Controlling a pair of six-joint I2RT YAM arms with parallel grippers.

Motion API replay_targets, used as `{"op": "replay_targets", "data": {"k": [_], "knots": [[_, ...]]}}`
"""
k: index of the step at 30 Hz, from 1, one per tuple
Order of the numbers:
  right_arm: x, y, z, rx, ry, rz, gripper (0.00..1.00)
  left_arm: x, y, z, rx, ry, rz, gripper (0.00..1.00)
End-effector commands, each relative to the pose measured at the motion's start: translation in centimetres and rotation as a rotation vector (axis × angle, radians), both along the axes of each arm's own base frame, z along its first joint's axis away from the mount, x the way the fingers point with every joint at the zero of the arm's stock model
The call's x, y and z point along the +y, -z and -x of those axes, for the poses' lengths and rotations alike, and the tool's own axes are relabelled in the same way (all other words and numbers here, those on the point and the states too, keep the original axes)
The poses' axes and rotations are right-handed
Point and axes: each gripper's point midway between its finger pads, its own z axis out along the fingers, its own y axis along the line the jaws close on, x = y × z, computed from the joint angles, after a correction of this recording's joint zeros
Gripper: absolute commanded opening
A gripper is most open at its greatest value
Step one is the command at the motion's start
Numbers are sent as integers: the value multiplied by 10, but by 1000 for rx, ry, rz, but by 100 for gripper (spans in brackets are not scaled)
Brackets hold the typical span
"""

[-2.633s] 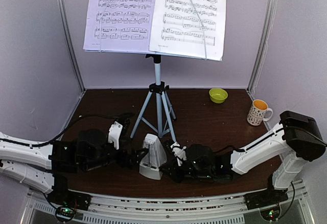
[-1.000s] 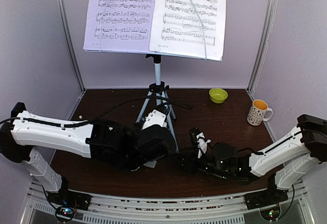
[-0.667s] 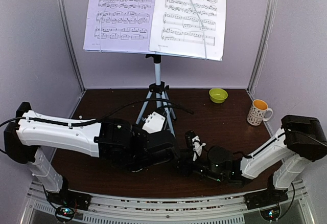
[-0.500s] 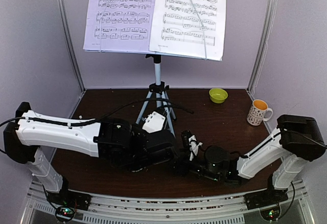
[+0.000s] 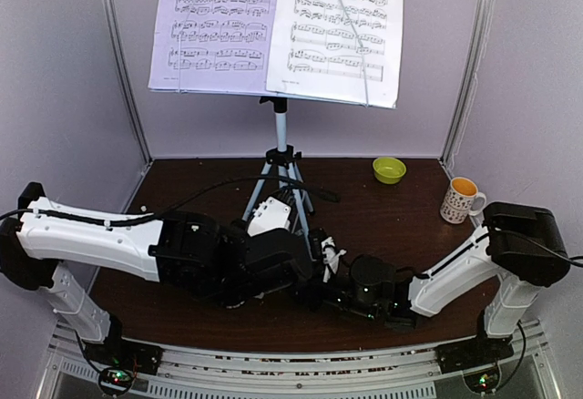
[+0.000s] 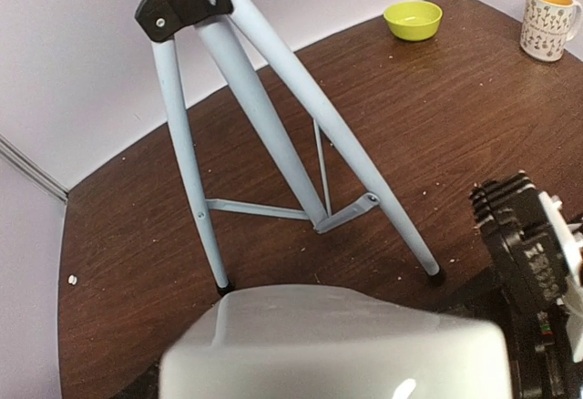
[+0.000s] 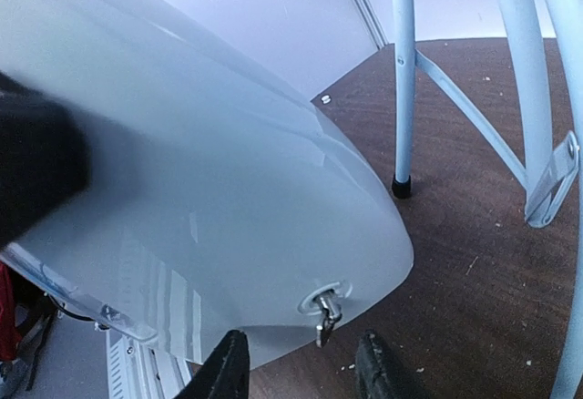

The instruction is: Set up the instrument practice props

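The music stand point(image 5: 281, 135) stands at the back middle on its silver tripod point(image 6: 273, 126), with two sheet-music pages point(image 5: 273, 25) on its desk. The pale-grey metronome point(image 6: 337, 344) fills the bottom of the left wrist view. In the top view it is hidden under my left arm. My left gripper point(image 5: 273, 271) sits over it, its fingers hidden; a dark blurred shape point(image 7: 36, 171) presses the metronome's side. My right gripper point(image 7: 301, 372) is open, fingers either side of the metronome's winding key point(image 7: 323, 312) without touching it. The metronome is held tilted, raised off the table point(image 5: 314, 282).
A yellow-green bowl point(image 5: 389, 169) and a patterned mug point(image 5: 462, 199) stand at the back right. Tripod legs point(image 7: 403, 80) stand just behind the metronome. The right wrist body point(image 6: 533, 271) is close on the metronome's right. Walls enclose the brown table point(image 5: 383, 226).
My left arm swung in from the left and now covers the metronome. My right gripper pulled back, then slid left up to the metronome's side.
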Motion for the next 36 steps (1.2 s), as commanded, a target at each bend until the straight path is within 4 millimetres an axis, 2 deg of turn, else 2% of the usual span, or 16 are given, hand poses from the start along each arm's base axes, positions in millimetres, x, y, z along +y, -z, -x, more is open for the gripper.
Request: {"op": "replay_targets", "data": {"k": [1,4,10,14,19,25,29,32,36], "knots": [[2,2,-3,18,18,-7,38,-2,-38,0,-79,9,156,18],[-2,4,-7,31,35,-16,31,-2,-42,2,-88,29,181,18],[-6,-1,-11,20,48,-25,24,-8,-42,4,-90,75,192,18],[-4,-8,-10,11,37,-31,13,-12,-42,6,-94,92,195,18],[-12,-12,-11,26,48,-52,0,-9,-39,7,-99,100,202,17],[-19,-25,-5,54,7,-112,0,-7,-41,10,-131,134,250,17],[-23,-43,-5,95,-9,-192,0,-5,-42,12,-164,157,294,17],[-31,-56,-9,154,1,-284,0,-4,-45,14,-188,167,327,17],[-40,-63,-17,258,39,-396,0,-5,-46,18,-213,176,354,17]]}}
